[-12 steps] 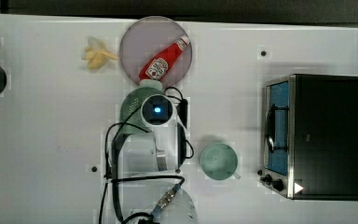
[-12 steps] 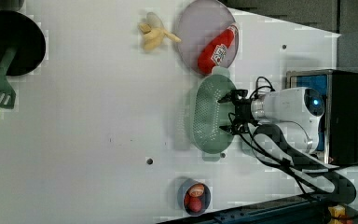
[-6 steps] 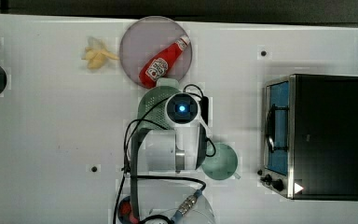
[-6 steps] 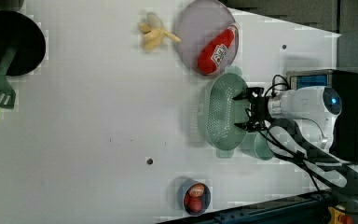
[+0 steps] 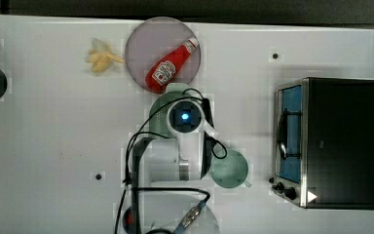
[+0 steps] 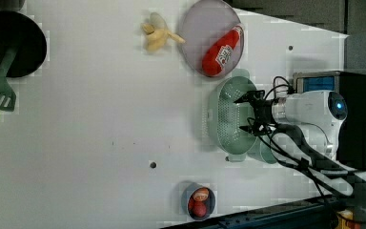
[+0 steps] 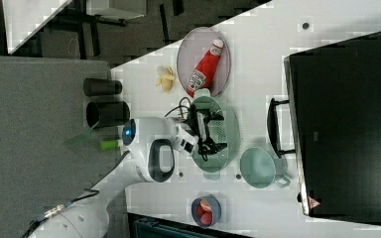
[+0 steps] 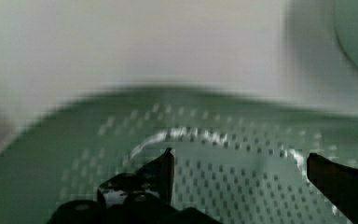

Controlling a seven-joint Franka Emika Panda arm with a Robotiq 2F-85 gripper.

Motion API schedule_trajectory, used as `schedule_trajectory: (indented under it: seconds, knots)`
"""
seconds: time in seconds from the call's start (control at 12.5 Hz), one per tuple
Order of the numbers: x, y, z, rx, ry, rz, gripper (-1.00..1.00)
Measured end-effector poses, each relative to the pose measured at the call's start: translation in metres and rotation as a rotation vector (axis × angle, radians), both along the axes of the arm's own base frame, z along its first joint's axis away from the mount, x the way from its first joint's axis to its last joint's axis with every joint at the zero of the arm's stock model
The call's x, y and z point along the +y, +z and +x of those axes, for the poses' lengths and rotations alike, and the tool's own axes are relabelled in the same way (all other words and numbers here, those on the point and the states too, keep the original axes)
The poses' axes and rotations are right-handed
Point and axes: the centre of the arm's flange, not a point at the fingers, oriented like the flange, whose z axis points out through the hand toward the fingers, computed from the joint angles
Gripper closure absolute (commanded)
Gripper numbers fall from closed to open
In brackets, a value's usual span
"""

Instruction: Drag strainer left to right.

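A: Where is the strainer (image 6: 228,117) sitting?

B: On the white surface (image 6: 100,119), just beside the round plate (image 6: 195,33) that carries the ketchup bottle (image 6: 221,50). In the left view its rim nearly meets the plate's rim. In the top view most of it hides under the arm, with only a green arc (image 5: 160,105) showing just below the plate (image 5: 141,48).

A: And the end effector?

B: The end effector (image 6: 248,113) reaches inside the bowl from the left view's right. Its two black fingers stand apart, with nothing clamped between them. In the wrist view one fingertip (image 8: 165,163) and the other hang just above the patch of small holes (image 8: 223,186) in the strainer's floor. I cannot tell whether they touch the plastic.

A: What lies close by?

B: A mint-green cup (image 7: 258,167) sits next to the strainer (image 7: 225,134) in the right view, between it and the black toaster oven (image 7: 347,119). Whether cup and strainer touch, I cannot tell. A peeled banana (image 5: 100,56) lies at the top view's left of the plate. A small bowl of red fruit (image 6: 200,201) stands near the surface's edge, well apart from the strainer.
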Motion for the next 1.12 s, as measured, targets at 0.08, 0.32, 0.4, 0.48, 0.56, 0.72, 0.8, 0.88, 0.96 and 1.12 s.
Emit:
schedule_trajectory:
  seconds: [0.08, 0.32, 0.4, 0.48, 0.56, 0.72, 0.8, 0.88, 0.96, 1.12]
  knots:
    - [0.013, 0.012, 0.001, -0.013, 0.061, 0.012, -1.0]
    - [0.037, 0.09, 0.017, -0.04, 0.253, 0.03, -1.0]
    - [0.041, 0.125, 0.026, -0.042, 0.32, 0.034, -1.0]
    - [0.042, 0.159, 0.037, -0.036, 0.372, 0.032, -1.0]
    - [0.041, 0.192, 0.049, -0.034, 0.409, 0.037, -1.0]
    - [0.037, 0.252, 0.07, -0.02, 0.508, 0.047, -1.0]
    - [0.031, 0.286, 0.081, -0.054, 0.573, 0.044, -1.0]
    - [0.024, 0.32, 0.09, -0.108, 0.633, 0.027, -1.0]
    - [0.015, 0.351, 0.094, -0.144, 0.679, -0.004, -1.0]
    - [-0.006, 0.391, 0.086, -0.126, 0.714, -0.026, -1.0]
